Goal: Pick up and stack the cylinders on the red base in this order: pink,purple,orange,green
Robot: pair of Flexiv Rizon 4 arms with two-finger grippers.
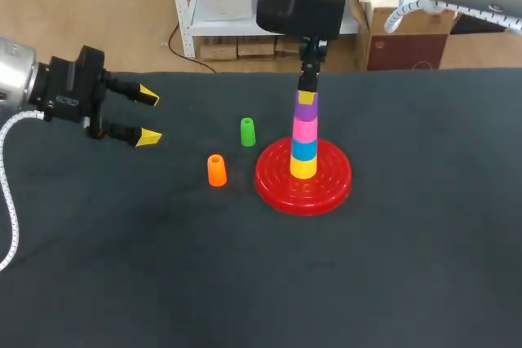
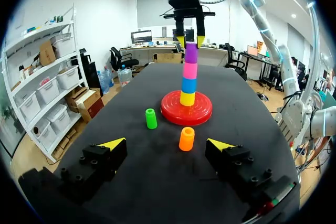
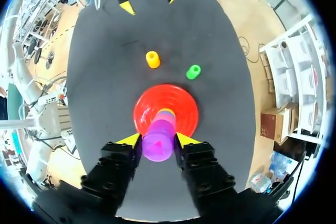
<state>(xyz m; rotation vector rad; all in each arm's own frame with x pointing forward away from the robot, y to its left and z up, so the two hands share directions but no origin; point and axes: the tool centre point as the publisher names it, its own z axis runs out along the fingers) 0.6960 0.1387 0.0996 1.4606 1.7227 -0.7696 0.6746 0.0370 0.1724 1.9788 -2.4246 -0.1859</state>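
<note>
Bench [image 1: 408, 283], draped in dark cloth, is carrying everything. We are reaching in from the right with our right arm, hanging the right gripper [image 1: 307, 91] straight over the stack. We are holding our left arm low at the left side, with the left gripper [image 1: 149, 116] released, fingers wide apart and nothing between them, well apart from the cylinders. The red base [image 1: 334, 185] is lying flat near the middle of the bench. A stack is standing upright at its centre: yellow [image 1: 303, 167] lowest, then blue [image 1: 304, 149], pink [image 1: 305, 129] and purple [image 1: 307, 108] on top. We are letting go of purple with the right gripper's yellow tips. Orange [image 1: 216, 170] and green [image 1: 247, 131] are standing upright on the bench just left of the base, apart from each other, green the farther back.
</note>
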